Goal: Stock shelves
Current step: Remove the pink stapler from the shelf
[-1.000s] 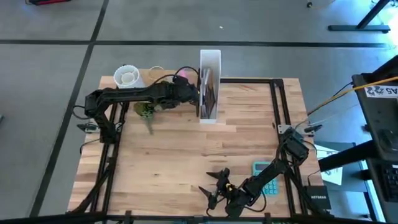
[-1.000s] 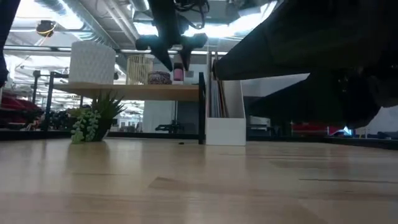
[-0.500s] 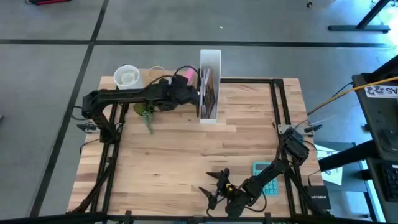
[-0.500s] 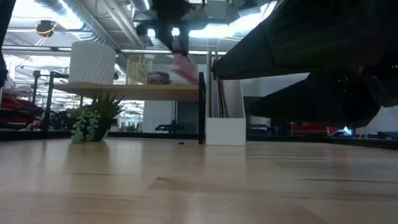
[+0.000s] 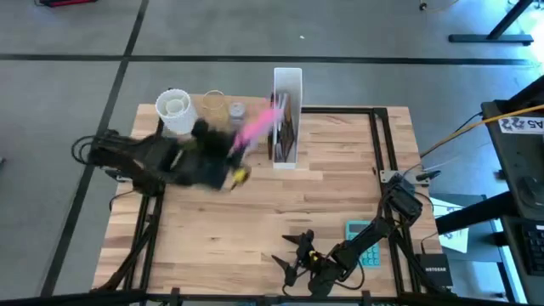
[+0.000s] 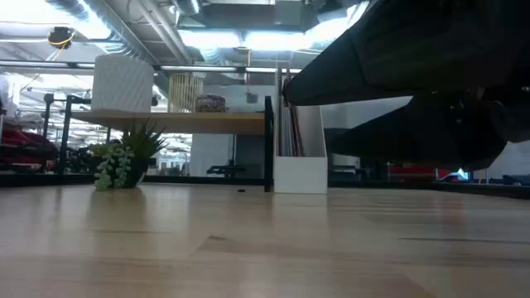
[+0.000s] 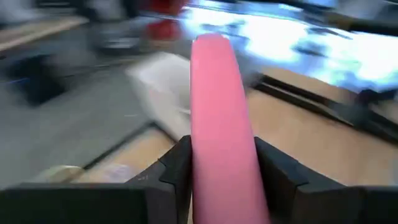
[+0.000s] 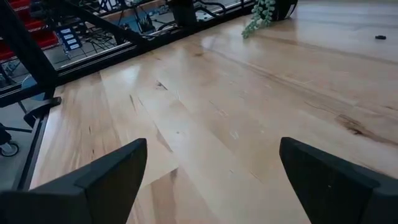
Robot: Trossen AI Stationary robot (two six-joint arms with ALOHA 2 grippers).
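Blurred left tool (image 7: 217, 168) has pulled back, gripping pink object (image 7: 219, 130).

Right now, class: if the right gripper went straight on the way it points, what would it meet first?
The right gripper is open over bare tabletop. The way ahead looks free up to the small green plant at the far edge, though depth is hard to judge.

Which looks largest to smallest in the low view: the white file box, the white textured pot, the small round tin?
1. white file box
2. white textured pot
3. small round tin

All stand at a similar depth, so the order is fairly safe.
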